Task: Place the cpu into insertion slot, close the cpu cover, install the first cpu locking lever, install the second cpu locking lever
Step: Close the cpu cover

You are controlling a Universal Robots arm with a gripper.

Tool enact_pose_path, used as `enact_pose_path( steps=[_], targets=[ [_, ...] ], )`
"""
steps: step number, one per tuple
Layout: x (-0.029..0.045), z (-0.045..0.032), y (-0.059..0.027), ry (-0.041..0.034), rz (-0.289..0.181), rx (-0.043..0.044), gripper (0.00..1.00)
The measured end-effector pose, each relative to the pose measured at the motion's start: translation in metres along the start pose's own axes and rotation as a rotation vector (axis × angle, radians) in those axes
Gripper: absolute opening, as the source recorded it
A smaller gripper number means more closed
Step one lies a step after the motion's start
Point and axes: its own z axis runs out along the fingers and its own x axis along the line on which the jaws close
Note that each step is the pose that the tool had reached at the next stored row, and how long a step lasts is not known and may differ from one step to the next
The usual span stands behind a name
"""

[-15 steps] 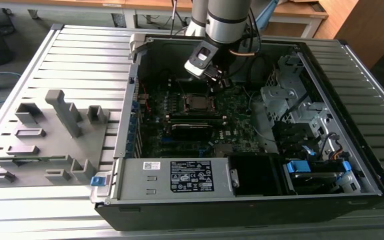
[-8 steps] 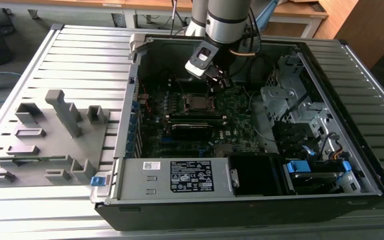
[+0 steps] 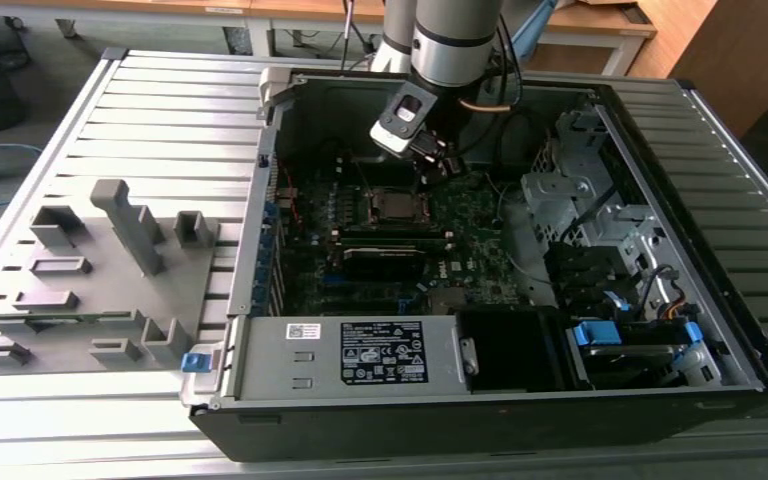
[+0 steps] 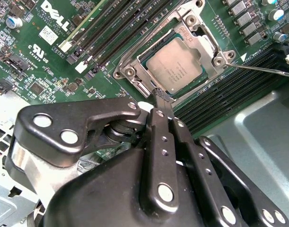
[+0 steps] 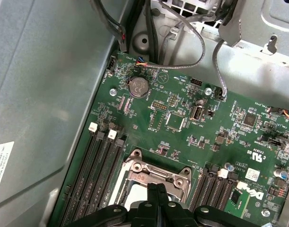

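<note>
Because the cpu lies flat in the insertion slot, its dull grey top showing through the window of the cpu cover, the first two steps read as done: the cover lies down over the chip rather than standing open. Gripper: both fingers are pressed together with no gap between them. The tips sit at the edge of the socket frame, touching or just above it; cannot tell which, nor whether something thin is pinched there. Judgement: fingers held together make a narrow pushing point, suited to a thin wire lever rather than to carrying a part. One thin metal lever runs out from a corner of the frame over the neighbouring memory slots. It looks unlatched, so the locking steps appear unfinished. In the exterior view the arm stands steeply over the motherboard inside the open computer case. The case lies on its side, so the socket faces up and is reachable from above. A grey parts fixture lies on the exterior view's left, well apart from the work.
</note>
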Motion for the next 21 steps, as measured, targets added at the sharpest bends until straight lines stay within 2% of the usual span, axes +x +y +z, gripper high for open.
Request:
enact_pose_path(
  steps=[21],
  targets=[
    [0.0000, 0.0000, 0.0000, 0.0005, -0.022, 0.0002, 0.11]
  ],
)
